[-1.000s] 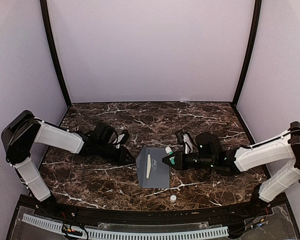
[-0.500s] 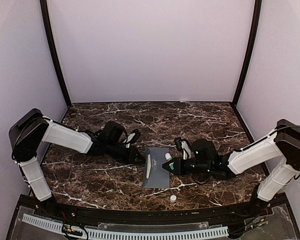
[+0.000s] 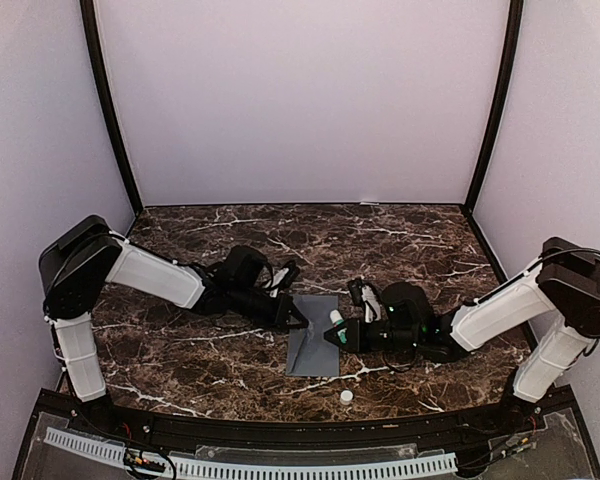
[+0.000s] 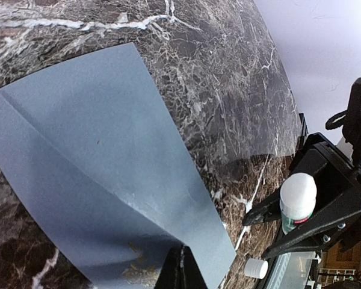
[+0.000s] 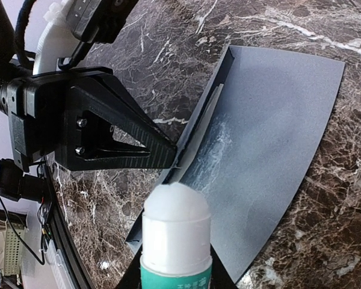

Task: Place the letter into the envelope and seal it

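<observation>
While the dark marbled surface carries little else, the grey envelope lies close to its near edge, about midway between the left and right edges, with both arms reaching in low from either side. Along the envelope's left side the flap stands partly raised off the body. The left gripper meets that flap, and its jaws are pressed together on the paper's edge as far as the wrist view shows. The right gripper sits just beside the envelope's right side, its jaws clamped around an uncapped glue stick whose white tip points toward the flap. The stick's small white cap lies apart, nearer the near edge. No letter shows plainly, so it is probably already inside, though a pale strip under the flap in the right wrist view is too slim to name. Sealing looks to be the step in hand. Next, the flap likely needs folding flat over the glued strip and pressing down, with the stick drawn clear so it does not smear or snag the paper.
</observation>
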`<state>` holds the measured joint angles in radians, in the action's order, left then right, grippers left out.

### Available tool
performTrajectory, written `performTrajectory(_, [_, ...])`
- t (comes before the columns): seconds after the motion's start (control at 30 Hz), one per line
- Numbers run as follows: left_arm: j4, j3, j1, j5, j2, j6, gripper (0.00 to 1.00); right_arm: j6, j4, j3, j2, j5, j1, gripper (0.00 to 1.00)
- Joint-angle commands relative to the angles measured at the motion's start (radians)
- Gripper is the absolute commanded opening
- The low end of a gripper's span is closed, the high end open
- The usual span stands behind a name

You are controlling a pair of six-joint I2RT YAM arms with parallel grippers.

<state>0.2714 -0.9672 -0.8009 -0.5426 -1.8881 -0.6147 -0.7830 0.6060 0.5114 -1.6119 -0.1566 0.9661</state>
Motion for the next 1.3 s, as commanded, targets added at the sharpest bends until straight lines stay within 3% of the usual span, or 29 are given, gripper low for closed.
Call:
performTrajectory(0.0, [0.032,-0.043,-0.013,-0.013,-0.038,0.001,0.00,-0.007,0.064,-0.008,-0.007,-0.003,-0.007,0.00])
performTrajectory(0.47, [0.054,-0.004,-0.014,0.027,-0.150,0.007,0.00,-0.017,0.056,-0.025,0.039,0.007,-0.006,0.00])
performTrajectory(0.67, [-0.015,0.015,-0.014,0.062,-0.152,0.039,0.00,-0.009,0.024,-0.026,0.080,0.021,-0.006,0.00])
performTrajectory(0.83, [0.003,-0.002,-0.013,0.063,-0.053,0.053,0.00,0.012,-0.052,-0.007,0.149,0.041,-0.006,0.00])
performTrajectory(1.07, [-0.110,-0.095,-0.012,0.148,0.143,0.119,0.01,0.056,-0.178,0.043,0.251,0.081,-0.006,0.00])
performTrajectory(1.27, [-0.136,-0.008,-0.013,0.148,0.224,0.104,0.01,0.096,-0.222,0.096,0.242,0.071,-0.007,0.00])
